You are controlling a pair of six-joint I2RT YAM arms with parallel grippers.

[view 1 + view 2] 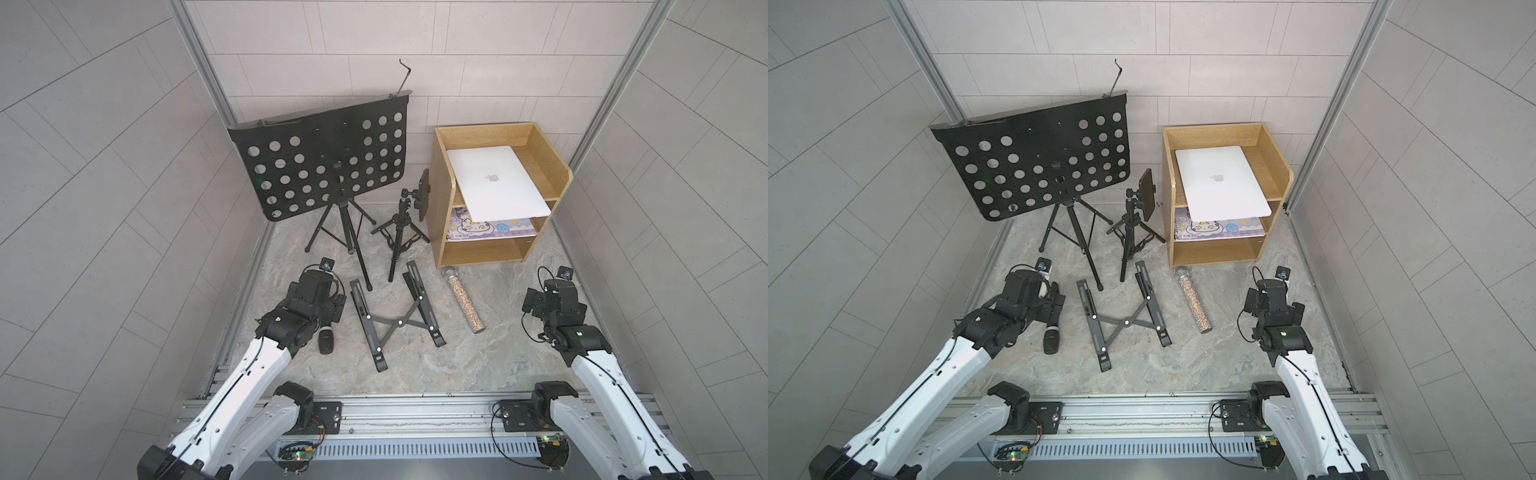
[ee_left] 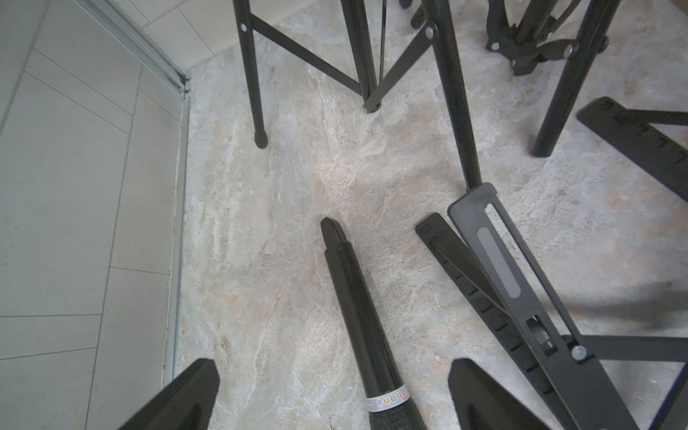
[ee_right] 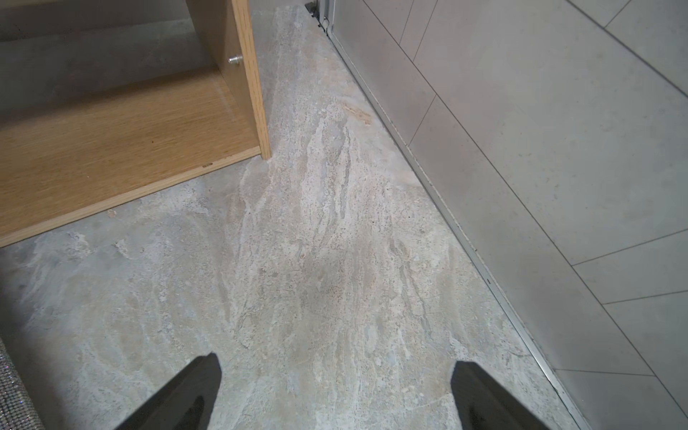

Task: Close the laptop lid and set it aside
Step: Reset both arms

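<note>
Jaws both wide, closed laptop [image 1: 496, 183] skewed atop shelf [image 1: 440, 232], near edge overhanging, long axis unclear

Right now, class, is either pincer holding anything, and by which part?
Nothing is held. The left pincer stands open over the black cylindrical microphone without gripping it; the right pincer stands open over the grey marbled tabletop.
</note>
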